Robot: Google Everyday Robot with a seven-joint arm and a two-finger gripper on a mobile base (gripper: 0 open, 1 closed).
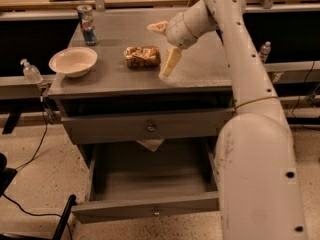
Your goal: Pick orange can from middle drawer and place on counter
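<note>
The orange can lies on its side on the counter, left of the middle. My gripper is just right of the can with its fingers spread wide, one finger pointing down at the counter and the other raised behind. It holds nothing and does not touch the can. The middle drawer is pulled out below and I see only a white scrap at its back.
A white bowl and a tall blue, red and silver can stand on the counter's left side. A taller-fronted drawer is closed. A pump bottle stands at the left and a water bottle at the right.
</note>
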